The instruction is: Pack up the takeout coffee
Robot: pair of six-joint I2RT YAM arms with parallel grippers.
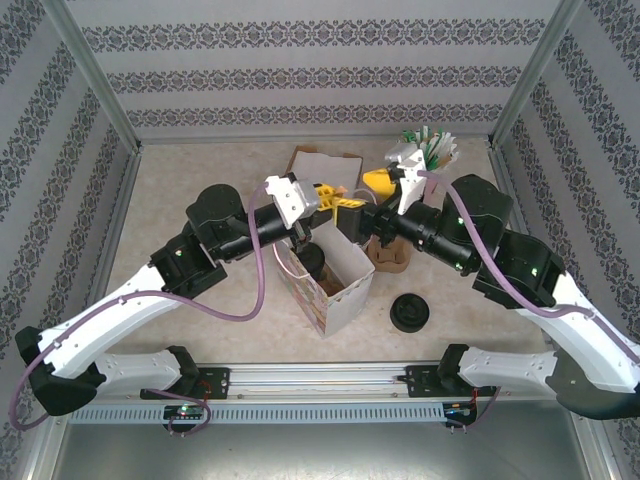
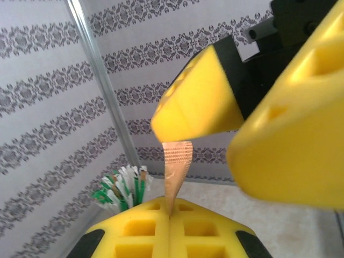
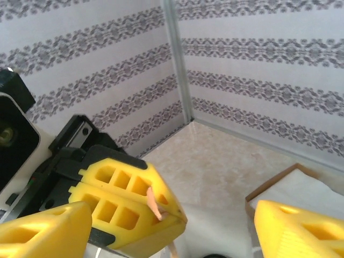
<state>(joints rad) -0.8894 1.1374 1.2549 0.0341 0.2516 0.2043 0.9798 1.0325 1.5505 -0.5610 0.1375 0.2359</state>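
Packing seems near its end: the small white paper cup with the round black plastic lid [image 1: 312, 262] sits down inside the open white paper bag with patterned sides [image 1: 345, 278], and from above only its dark lid shows. The bag stands upright on the beige tabletop [image 1: 200, 180]. A loose stack of black lids [image 1: 410, 312] lies to the right of the bag, apart from it.

Both claws meet just above the far edge of the bag. The left claw [image 2: 169, 217] is fully closed and pinches a thin brown paper strip [image 2: 177, 166], which I take for a loose stick packet. The right claw [image 3: 171, 236] stands wide open around the left fingers and holds nothing.

I judge that the step in hand is putting the packet into the bag, with the cup already placed. Next, the right claw should draw back, away from the bag, without catching the strip. The left claw should then let the packet go into the bag.
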